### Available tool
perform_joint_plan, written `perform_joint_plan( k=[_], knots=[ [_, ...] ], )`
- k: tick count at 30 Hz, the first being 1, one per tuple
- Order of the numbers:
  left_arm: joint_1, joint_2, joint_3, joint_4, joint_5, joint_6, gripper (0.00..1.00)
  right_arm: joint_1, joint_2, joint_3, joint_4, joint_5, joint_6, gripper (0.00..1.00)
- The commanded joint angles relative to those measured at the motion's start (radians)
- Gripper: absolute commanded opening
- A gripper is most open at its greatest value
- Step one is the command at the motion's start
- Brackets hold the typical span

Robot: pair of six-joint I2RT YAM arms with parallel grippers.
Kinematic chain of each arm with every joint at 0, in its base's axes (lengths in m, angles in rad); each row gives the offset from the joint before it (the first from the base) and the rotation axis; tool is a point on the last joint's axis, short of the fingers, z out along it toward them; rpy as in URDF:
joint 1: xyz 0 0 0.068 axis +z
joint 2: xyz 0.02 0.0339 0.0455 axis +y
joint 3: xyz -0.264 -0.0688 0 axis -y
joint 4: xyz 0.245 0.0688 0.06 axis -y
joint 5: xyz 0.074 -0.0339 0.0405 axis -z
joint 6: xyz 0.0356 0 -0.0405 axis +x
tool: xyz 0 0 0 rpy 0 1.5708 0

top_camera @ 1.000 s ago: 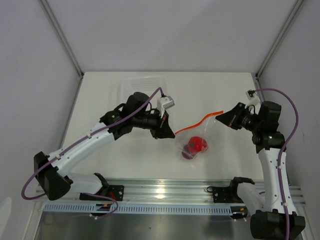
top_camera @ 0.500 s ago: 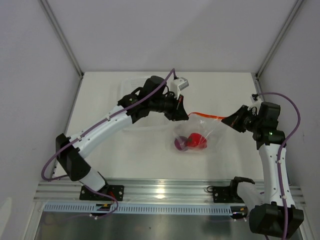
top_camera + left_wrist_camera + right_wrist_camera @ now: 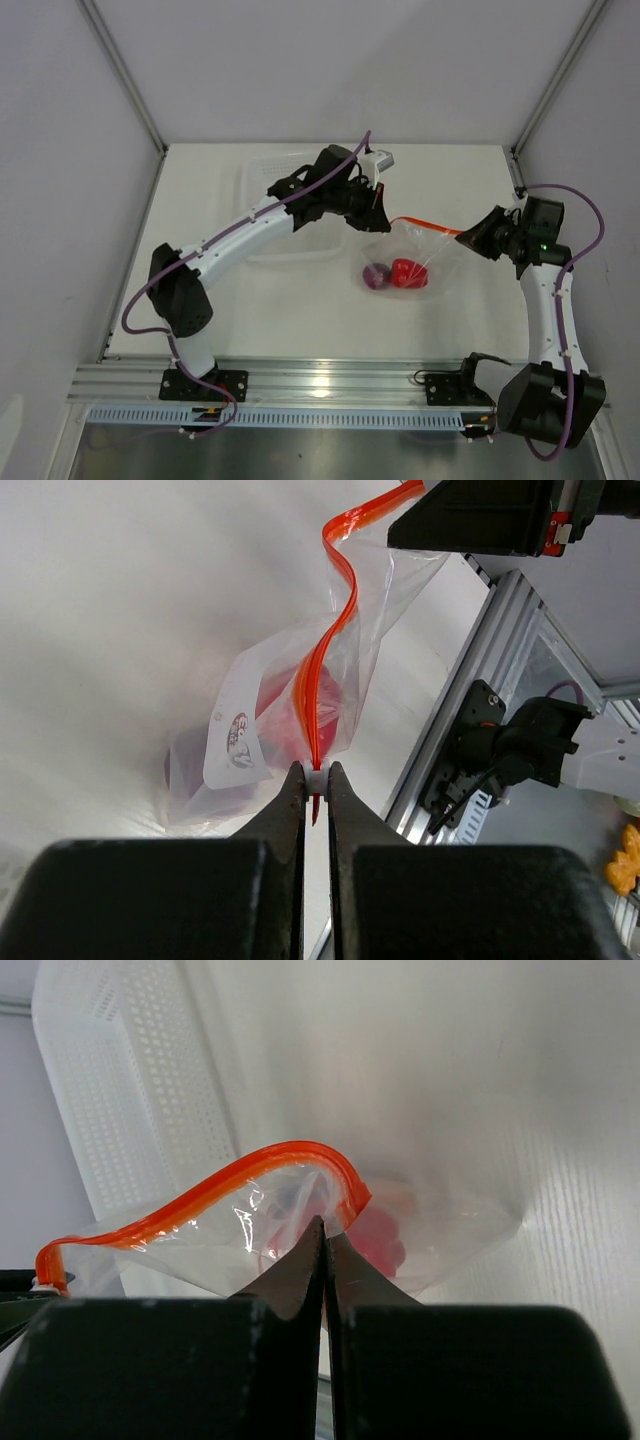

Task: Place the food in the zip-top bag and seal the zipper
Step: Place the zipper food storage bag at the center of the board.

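The clear zip-top bag (image 3: 425, 255) hangs stretched between my two grippers above the table. A red piece (image 3: 405, 272) and a purple piece (image 3: 375, 275) lie in its bottom; the peach ball is not visible. The orange-red zipper (image 3: 428, 228) runs along the top edge. My left gripper (image 3: 385, 220) is shut on the zipper's white slider (image 3: 316, 776) at the strip's left end. My right gripper (image 3: 472, 238) is shut on the bag's right corner just under the zipper's end (image 3: 352, 1188). The red piece shows through the plastic in both wrist views (image 3: 285, 715) (image 3: 382, 1235).
A white perforated tray (image 3: 262, 185) lies at the back left under the left arm, also in the right wrist view (image 3: 130, 1090). The aluminium rail (image 3: 330, 380) runs along the near table edge. Grey walls close in the sides and back.
The left arm swung back and to the right with the zipper end. The bag moved right with it and now hangs stretched between the grippers. The right gripper shifted slightly right.
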Motion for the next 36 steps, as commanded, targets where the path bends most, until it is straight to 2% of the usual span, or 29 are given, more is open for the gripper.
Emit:
perform_joint_plan(
  k=[1,10,21,23,24,25,27,30,31,33,35,36],
  knots=[
    [0.015,0.030,0.075,0.025,-0.007,-0.026,0.01,-0.011,0.038,0.065,0.041,0.054,0.003,0.00],
    [0.067,0.154,0.190,0.039,-0.010,-0.055,0.01,-0.036,0.134,0.091,0.140,0.074,0.006,0.00],
    [0.124,0.375,0.434,0.054,0.048,-0.082,0.01,-0.042,0.402,0.158,0.314,0.086,0.016,0.00],
    [0.132,0.409,0.451,0.113,0.094,-0.072,0.09,-0.042,0.445,0.195,0.335,0.088,0.006,0.00],
    [0.132,0.415,0.454,0.126,0.095,-0.059,0.19,-0.043,0.487,0.208,0.343,0.091,-0.006,0.00],
    [0.133,0.424,0.459,0.134,0.086,-0.053,0.25,-0.043,0.507,0.232,0.350,0.096,-0.014,0.00],
    [0.136,0.444,0.483,0.132,0.066,-0.048,0.33,-0.048,0.548,0.261,0.355,0.103,-0.020,0.00],
    [0.146,0.438,0.463,0.181,0.060,-0.042,0.63,-0.055,0.622,0.306,0.369,0.090,-0.030,0.00],
    [0.147,0.432,0.445,0.199,0.051,-0.036,0.76,-0.056,0.648,0.313,0.370,0.093,-0.031,0.00],
    [0.146,0.412,0.429,0.232,0.025,-0.013,0.91,-0.059,0.668,0.330,0.380,0.090,-0.028,0.00],
    [0.147,0.398,0.436,0.230,0.005,0.013,0.93,-0.063,0.689,0.336,0.390,0.091,-0.024,0.00],
    [0.149,0.386,0.433,0.232,-0.004,0.017,0.98,-0.065,0.696,0.337,0.400,0.097,-0.023,0.00]
  ],
)
